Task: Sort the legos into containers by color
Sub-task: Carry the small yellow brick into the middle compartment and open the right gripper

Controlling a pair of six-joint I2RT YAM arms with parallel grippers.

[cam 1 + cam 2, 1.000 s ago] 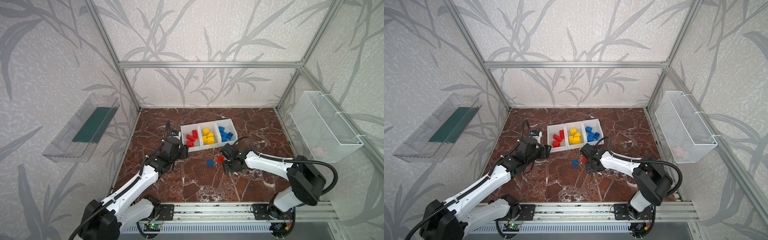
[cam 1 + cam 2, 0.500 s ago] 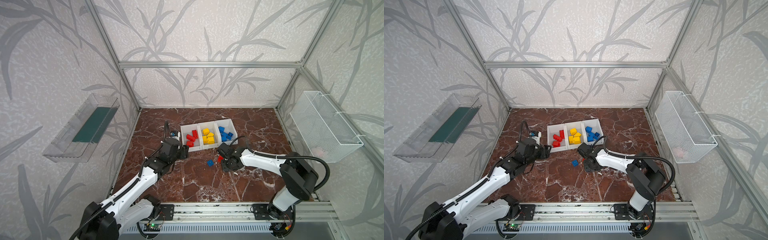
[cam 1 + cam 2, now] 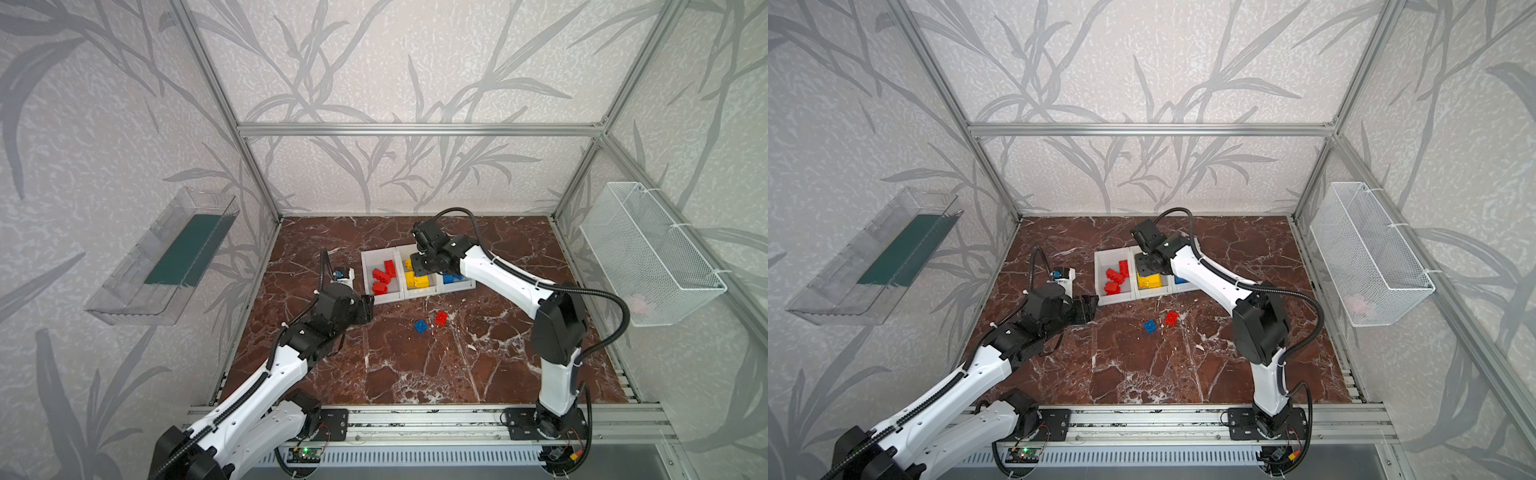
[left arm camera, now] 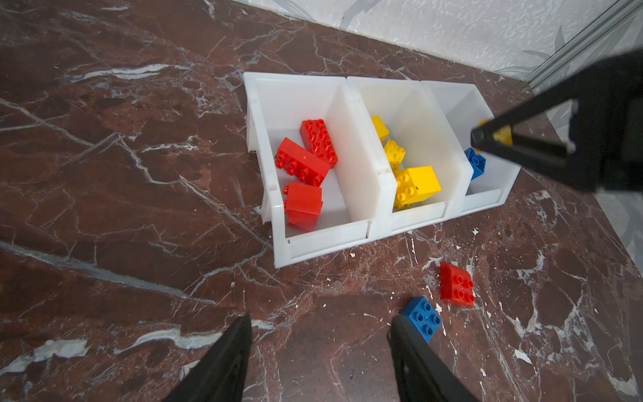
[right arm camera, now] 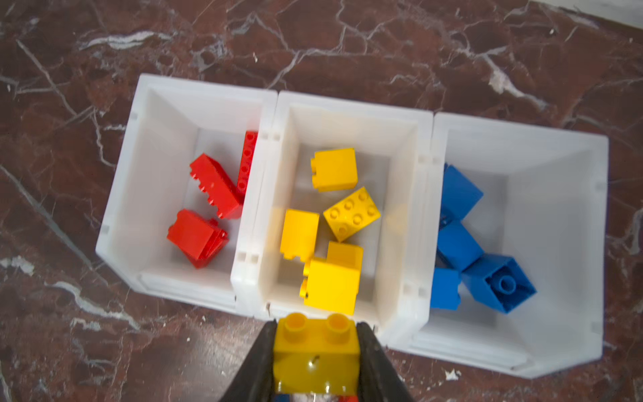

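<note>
1. The yellow brick (image 5: 316, 355) is pinched between the jaws of the right gripper (image 5: 317, 329), studs towards the bins. It is raised over the containers (image 4: 295, 78), roughly above the yellow bin (image 5: 351, 104). I cannot tell whether it is past the low front lip.
2. The step in hand looks like dropping it in the yellow bin.
   - Carry it well past the lip and centre it between the side walls.
   - Go low before letting go, since a high or early release could bounce it off the piled bricks or the lip onto the table (image 3: 415, 374).
   - Open the jaws fully and pull straight up, so the fingers don't drag bricks out.
3. The left gripper (image 4: 318, 322) is spread and empty, low over the table in front of the red bin (image 5: 201, 81). The loose blue brick (image 4: 422, 318) is just beside one finger.
4. The loose red brick (image 4: 455, 285) lies near the blue one, in front of the bins. Both are unsorted and look like the next picks.
5. Counts:
   - Three bins, joined in a row.
   - At least three red visible in the red bin, one possibly stacked.
   - About five in the yellow bin, plus the held one.
   - Four visible in the blue bin (image 5: 522, 127).
   - Two loose on the table, one red and one blue.
</note>
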